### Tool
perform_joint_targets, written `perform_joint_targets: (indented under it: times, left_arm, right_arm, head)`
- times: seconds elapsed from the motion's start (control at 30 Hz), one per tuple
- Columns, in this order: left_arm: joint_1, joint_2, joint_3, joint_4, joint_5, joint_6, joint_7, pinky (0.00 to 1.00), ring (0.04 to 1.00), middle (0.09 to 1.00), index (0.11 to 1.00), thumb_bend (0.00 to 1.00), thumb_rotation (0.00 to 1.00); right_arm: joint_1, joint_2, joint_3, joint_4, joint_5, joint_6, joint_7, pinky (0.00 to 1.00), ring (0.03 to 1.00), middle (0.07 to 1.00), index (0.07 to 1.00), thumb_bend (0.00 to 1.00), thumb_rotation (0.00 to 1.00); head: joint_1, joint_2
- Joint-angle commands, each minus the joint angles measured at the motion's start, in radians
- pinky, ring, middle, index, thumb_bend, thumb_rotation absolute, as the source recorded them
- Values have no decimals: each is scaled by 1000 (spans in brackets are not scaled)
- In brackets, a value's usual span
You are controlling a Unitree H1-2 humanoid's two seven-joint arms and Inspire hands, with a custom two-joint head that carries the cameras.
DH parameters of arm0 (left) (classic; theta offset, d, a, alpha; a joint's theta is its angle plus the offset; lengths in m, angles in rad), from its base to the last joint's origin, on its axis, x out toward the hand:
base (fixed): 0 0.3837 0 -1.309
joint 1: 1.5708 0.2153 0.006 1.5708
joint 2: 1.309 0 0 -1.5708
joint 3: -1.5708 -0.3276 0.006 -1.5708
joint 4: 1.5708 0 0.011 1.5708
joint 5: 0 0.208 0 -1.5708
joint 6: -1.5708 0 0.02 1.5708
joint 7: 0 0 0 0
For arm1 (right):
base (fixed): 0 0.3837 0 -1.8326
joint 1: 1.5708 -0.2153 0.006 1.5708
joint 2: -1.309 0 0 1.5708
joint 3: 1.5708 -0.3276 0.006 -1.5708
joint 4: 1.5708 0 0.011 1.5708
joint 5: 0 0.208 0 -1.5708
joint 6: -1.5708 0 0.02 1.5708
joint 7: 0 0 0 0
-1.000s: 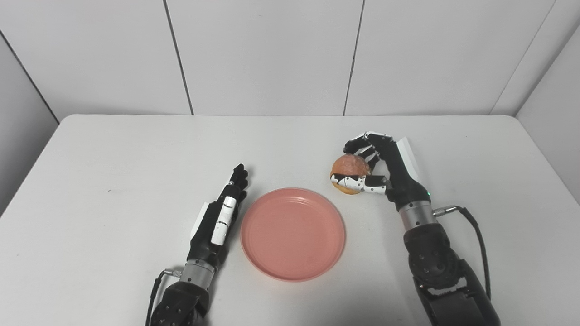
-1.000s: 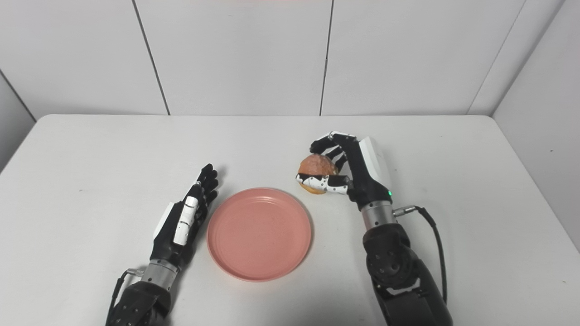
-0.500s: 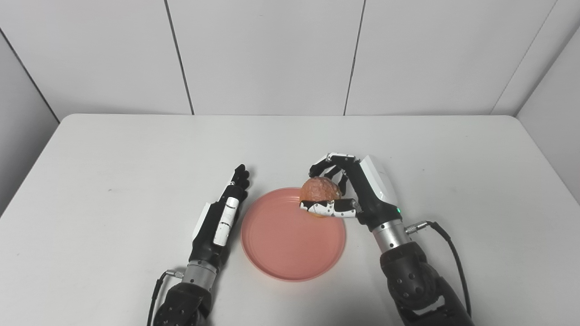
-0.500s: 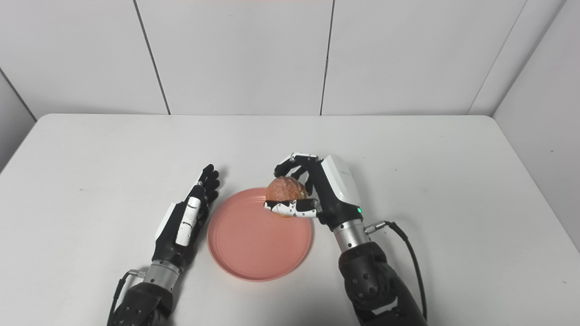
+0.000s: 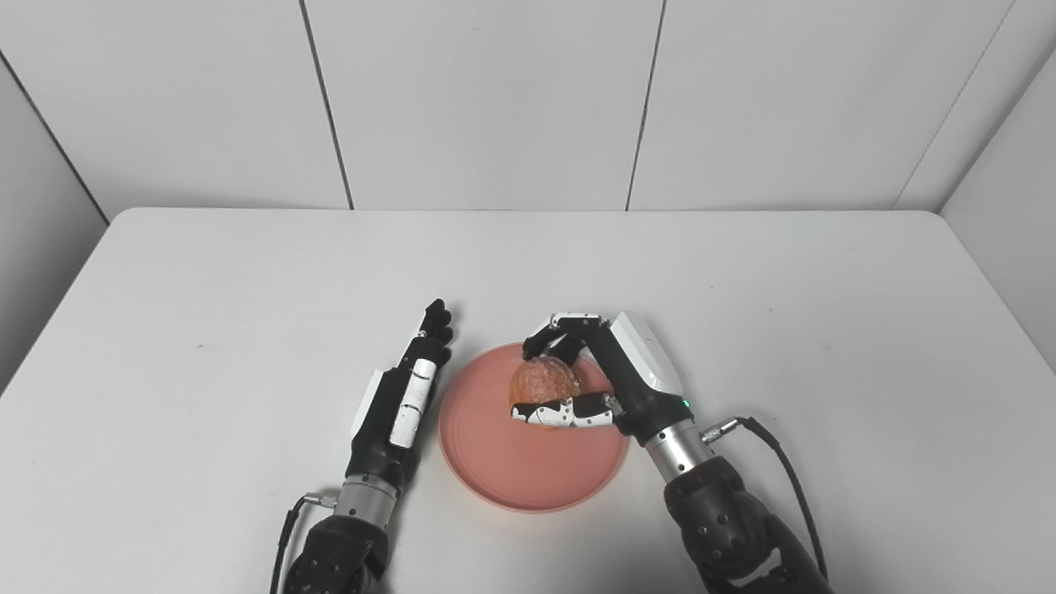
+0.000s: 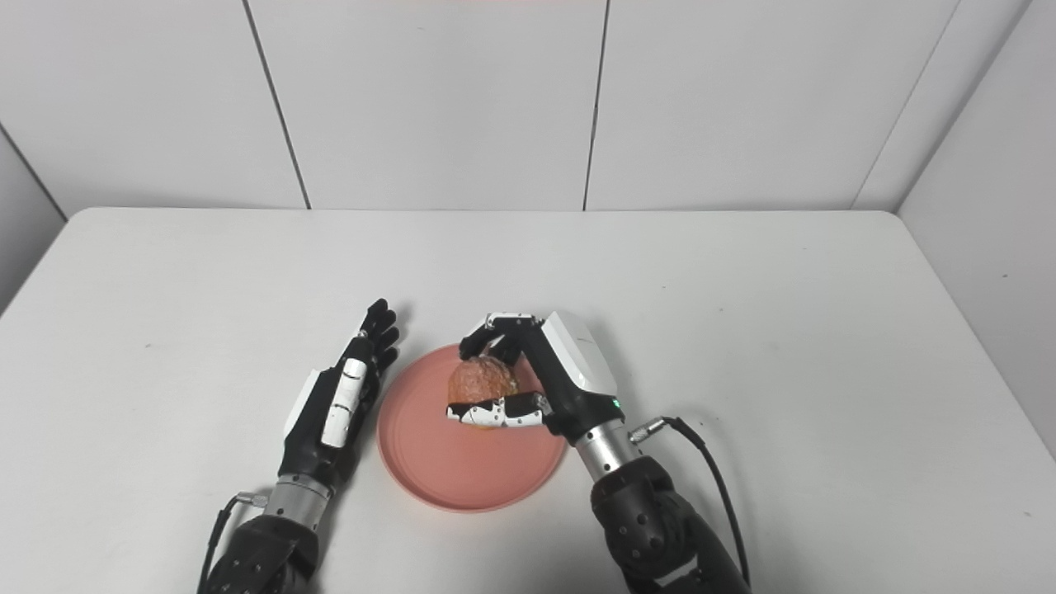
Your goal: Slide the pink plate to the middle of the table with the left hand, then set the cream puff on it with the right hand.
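White table, matte, rounded far corners visible at both ends. A few small dark specks on the surface, one at the left, one at the right in the right eye view. Back wall of white panels, split by two thin dark vertical seams, both leaning slightly. Side walls angle in at the left and right edges, the right one with a diagonal seam. Table's far edge sits against the back wall. Lighting even, soft shadows only.
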Motion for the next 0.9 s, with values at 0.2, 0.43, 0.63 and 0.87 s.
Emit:
perform_joint_targets:
  times: [0.2,0.43,0.63,0.87]
  left_arm:
    - [32,-14,-1,31,2,-31,10,989,997,1000,974,642,1000]
    - [30,-15,-3,32,6,-32,16,997,995,1000,975,645,989]
    - [27,-13,-3,38,0,-38,13,999,997,1000,979,633,999]
    - [26,-13,-4,35,-5,-31,9,1000,999,1000,980,638,997]
  right_arm:
    - [-10,7,15,18,-6,-43,23,443,454,542,453,509,0]
    - [-15,-4,19,49,-29,-59,24,452,455,543,454,508,0]
    - [-27,-26,27,67,-48,-88,27,480,462,539,456,509,0]
    - [-29,-43,26,63,-81,-142,6,581,615,531,472,515,0]
  head:
    - [1,-3]
    - [2,-3]
    - [2,-3]
    - [2,-3]
